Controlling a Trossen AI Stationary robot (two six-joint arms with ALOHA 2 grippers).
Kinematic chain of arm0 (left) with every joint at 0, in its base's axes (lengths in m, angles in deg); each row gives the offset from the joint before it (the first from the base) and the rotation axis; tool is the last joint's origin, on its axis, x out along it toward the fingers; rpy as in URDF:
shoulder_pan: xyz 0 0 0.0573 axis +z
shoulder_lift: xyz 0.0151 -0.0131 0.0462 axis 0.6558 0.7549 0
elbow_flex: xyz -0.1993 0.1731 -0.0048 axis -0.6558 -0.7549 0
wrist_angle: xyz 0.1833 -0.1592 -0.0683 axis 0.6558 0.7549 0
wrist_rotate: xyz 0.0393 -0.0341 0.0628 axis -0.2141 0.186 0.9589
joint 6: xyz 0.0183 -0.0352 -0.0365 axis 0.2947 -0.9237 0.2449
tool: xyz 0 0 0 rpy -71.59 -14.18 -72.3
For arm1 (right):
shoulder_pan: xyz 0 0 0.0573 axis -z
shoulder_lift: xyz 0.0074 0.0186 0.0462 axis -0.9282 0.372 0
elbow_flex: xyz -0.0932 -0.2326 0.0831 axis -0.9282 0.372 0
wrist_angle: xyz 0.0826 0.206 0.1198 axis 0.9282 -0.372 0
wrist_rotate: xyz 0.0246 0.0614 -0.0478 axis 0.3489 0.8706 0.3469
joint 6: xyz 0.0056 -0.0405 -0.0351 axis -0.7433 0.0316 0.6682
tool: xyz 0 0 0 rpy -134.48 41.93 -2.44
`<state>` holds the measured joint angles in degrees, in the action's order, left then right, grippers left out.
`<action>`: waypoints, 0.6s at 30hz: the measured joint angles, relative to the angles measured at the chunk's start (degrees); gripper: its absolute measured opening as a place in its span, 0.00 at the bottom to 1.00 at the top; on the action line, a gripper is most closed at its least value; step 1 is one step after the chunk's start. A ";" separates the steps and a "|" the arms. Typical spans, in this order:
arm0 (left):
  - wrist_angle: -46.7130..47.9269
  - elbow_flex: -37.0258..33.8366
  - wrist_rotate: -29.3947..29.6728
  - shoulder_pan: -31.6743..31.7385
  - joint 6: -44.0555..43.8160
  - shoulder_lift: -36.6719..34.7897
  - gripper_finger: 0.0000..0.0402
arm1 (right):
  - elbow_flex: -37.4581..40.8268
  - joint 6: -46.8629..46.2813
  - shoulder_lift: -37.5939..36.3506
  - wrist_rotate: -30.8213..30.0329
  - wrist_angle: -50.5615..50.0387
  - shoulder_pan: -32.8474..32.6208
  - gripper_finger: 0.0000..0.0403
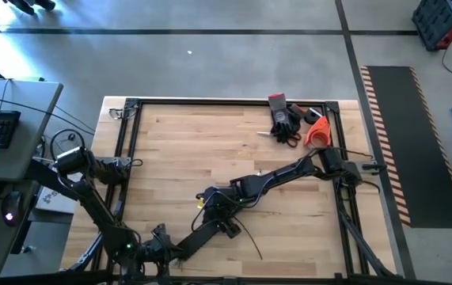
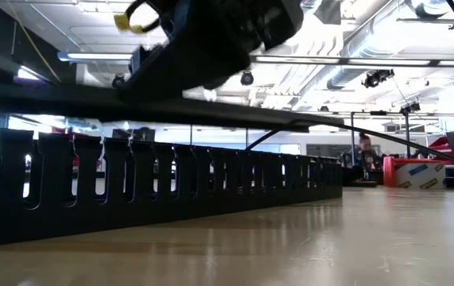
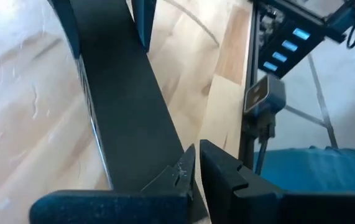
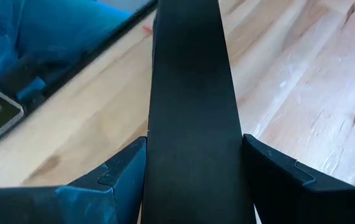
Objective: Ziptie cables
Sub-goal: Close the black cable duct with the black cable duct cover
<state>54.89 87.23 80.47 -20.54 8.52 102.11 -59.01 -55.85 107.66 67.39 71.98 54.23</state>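
Right claw [image 4: 193, 168] straddles black bar [image 4: 189, 93]; high view hides this.

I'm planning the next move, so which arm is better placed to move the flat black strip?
Right, probably. The right gripper has the black strip between its fingers, one against each edge; the left gripper sits beside it.

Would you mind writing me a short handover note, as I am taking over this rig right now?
Right gripper: over mid-table, shut on the flat black strip.
Left gripper: at the strip's end nearer the table's front edge.
Cables: only one thin dark wire shows, sticking out in the air above the table beside the strip.
Done: no tie visible on any cable.
Left: gather the cables and ziptie them.
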 joint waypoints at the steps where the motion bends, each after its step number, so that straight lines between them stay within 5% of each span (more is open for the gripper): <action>1: 0.02 0.00 0.21 0.00 0.56 -0.48 0.00 | -0.60 -0.26 -0.07 0.01 -0.56 0.01 0.53; 18: -0.31 0.00 0.50 0.07 -2.80 2.74 0.00 | -1.82 -0.51 0.43 -1.44 -4.65 -1.10 0.53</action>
<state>54.58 87.23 80.96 -20.47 5.72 104.85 -60.84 -56.35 108.09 65.95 67.33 53.13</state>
